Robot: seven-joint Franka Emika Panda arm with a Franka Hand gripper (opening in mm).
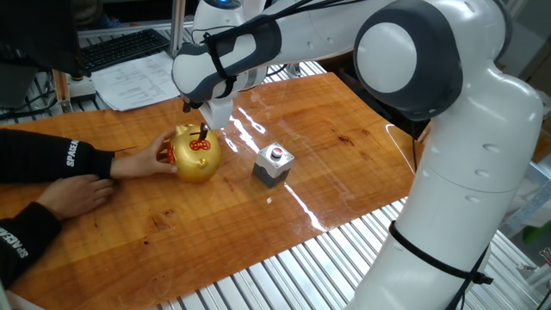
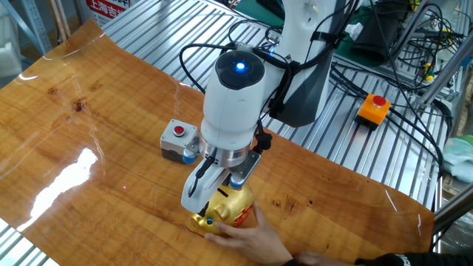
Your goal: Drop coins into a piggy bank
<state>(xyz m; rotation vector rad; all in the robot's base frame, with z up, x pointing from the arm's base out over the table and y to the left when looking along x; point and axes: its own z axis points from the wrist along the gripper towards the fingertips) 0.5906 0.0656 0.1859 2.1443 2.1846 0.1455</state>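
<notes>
The shiny gold piggy bank (image 1: 195, 155) with red marks stands on the wooden table, steadied from the left by a person's hand (image 1: 138, 160). My gripper (image 1: 203, 129) points down right over the bank's back, its fingertips at or just above the top. The wrist hides the jaws, so I cannot tell their state, and I see no coin. In the other fixed view the gripper (image 2: 219, 193) covers part of the bank (image 2: 229, 213), with the person's hand (image 2: 251, 240) cupped around its near side.
A small grey block with a red button (image 1: 274, 164) stands right of the bank, also in the other fixed view (image 2: 179, 139). The person's second hand (image 1: 73, 195) rests on the table. Keyboard (image 1: 120, 48) and papers (image 1: 142, 83) lie behind. An orange stop button (image 2: 373, 108) sits off the table.
</notes>
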